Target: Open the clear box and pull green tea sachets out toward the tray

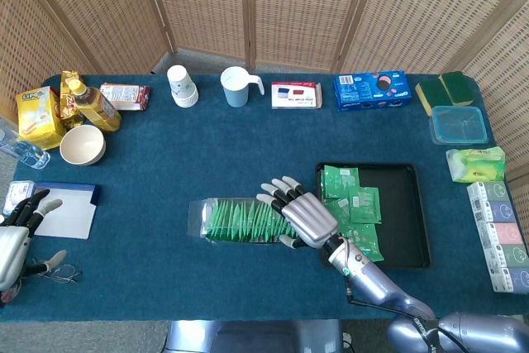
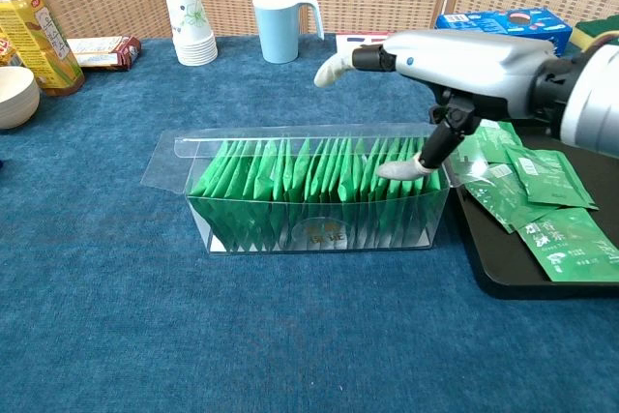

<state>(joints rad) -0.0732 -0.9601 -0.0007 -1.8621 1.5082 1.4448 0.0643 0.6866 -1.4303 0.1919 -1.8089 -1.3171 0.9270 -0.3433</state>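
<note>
The clear box (image 2: 319,202) lies lengthwise mid-table with its lid folded back, packed with upright green tea sachets (image 2: 290,181); the head view shows it too, the box (image 1: 240,221). My right hand (image 2: 455,55) hovers over the box's right end, fingers spread and holding nothing, its thumb tip down at the tops of the last sachets. In the head view the right hand (image 1: 302,214) covers that end. Several loose sachets (image 2: 542,202) lie on the black tray (image 2: 503,282) just right of the box. My left hand (image 1: 16,237) hovers open at the table's left edge.
Along the back stand paper cups (image 2: 190,13), a blue mug (image 2: 279,13), a small red-and-blue box (image 2: 372,47) and a blue biscuit box (image 2: 498,34). A bottle (image 2: 29,26) and bowl (image 2: 14,96) sit far left. Packets and a blue tub (image 1: 457,124) line the right edge.
</note>
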